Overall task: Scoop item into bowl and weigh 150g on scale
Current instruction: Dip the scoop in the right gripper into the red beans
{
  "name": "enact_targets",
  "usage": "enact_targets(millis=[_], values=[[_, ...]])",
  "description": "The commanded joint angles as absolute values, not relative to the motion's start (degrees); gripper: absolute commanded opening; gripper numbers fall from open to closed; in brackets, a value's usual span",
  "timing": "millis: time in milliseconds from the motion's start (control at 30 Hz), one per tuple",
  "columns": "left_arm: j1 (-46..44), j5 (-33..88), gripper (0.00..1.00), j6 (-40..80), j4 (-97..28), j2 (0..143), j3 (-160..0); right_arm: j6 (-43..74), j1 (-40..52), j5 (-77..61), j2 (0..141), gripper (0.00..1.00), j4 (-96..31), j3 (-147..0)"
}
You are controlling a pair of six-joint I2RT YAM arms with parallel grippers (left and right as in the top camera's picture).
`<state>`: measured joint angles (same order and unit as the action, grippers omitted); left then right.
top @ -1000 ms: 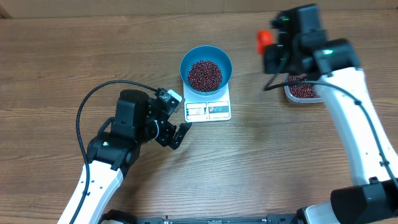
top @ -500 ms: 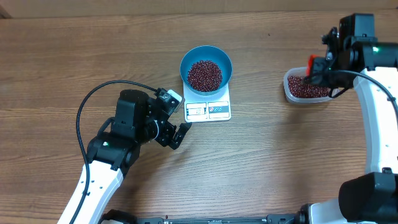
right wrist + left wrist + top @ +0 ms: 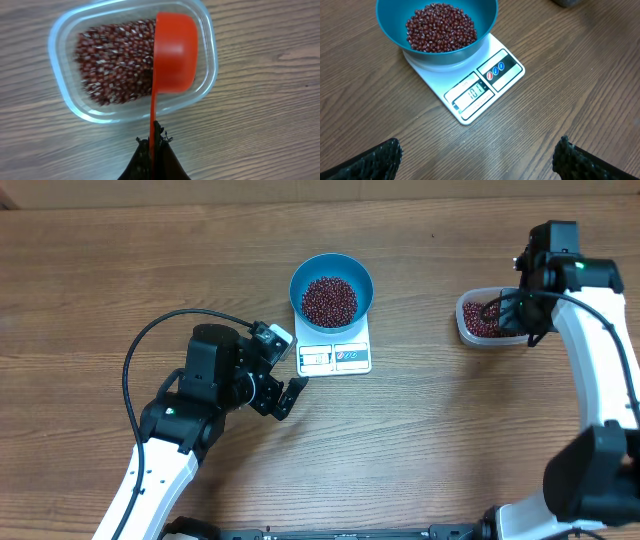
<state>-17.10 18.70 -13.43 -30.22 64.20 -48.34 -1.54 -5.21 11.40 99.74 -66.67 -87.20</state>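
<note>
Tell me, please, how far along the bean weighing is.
Done: the blue bowl sits on the scale with beans heaped inside; the display seems to read 101. In hand: the right gripper is shut on the orange scoop over the clear container. The left gripper hangs open. Left: more scoops until the display shows 150.

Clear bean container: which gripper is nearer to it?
Right. The right gripper holds the orange scoop over the clear container; the left gripper sits open far off, beside the scale.
</note>
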Motion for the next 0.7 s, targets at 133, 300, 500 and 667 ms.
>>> enact_targets(millis=[133,300,500,667], values=[[-16.80,19.09,1.00,-12.64,-30.15,64.51,-48.12,-1.80,-5.28,14.55,106.02,0.04,-65.43,-86.46],[-16.80,19.09,1.00,-12.64,-30.17,64.51,-48.10,-1.83,-5.28,11.57,107.48,0.04,-64.49,-86.46],[-16.80,19.09,1.00,-12.64,-30.15,64.51,-48.12,-4.80,-5.28,1.69,107.48,0.04,-64.12,-86.43],[-16.80,19.09,0.99,-12.64,-30.15,64.53,-48.10,-6.31,-5.43,-4.21,107.48,0.04,-64.07,-86.46]])
